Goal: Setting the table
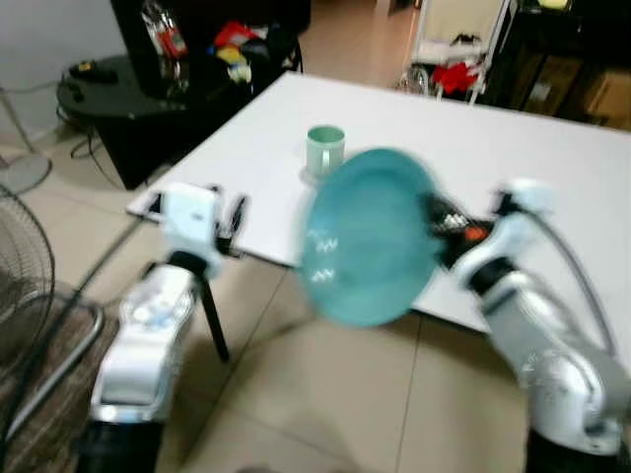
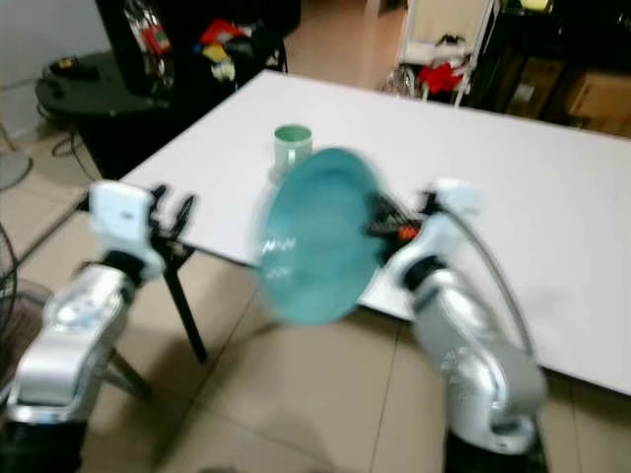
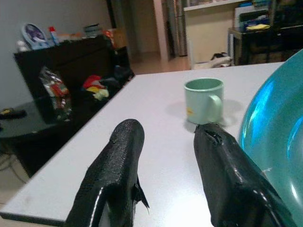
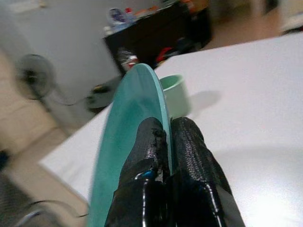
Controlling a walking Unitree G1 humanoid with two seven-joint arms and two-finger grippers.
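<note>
A teal plate (image 1: 370,236) hangs tilted on edge over the near edge of the white table (image 1: 513,158), blurred by motion. My right gripper (image 4: 164,135) is shut on the plate's rim (image 4: 142,94), one finger on each face. A pale green mug (image 1: 325,148) stands upright on the table just beyond the plate. My left gripper (image 3: 165,142) is open and holds nothing. It hovers at the table's near left corner, pointing toward the mug (image 3: 204,100), with the plate (image 3: 279,142) close beside it.
A dark low cabinet (image 1: 197,49) with colourful clutter stands past the table's left side, with a round black side table (image 1: 99,89) beside it. A fan (image 1: 20,256) sits at my left on the tiled floor. Shelves and boxes line the far right.
</note>
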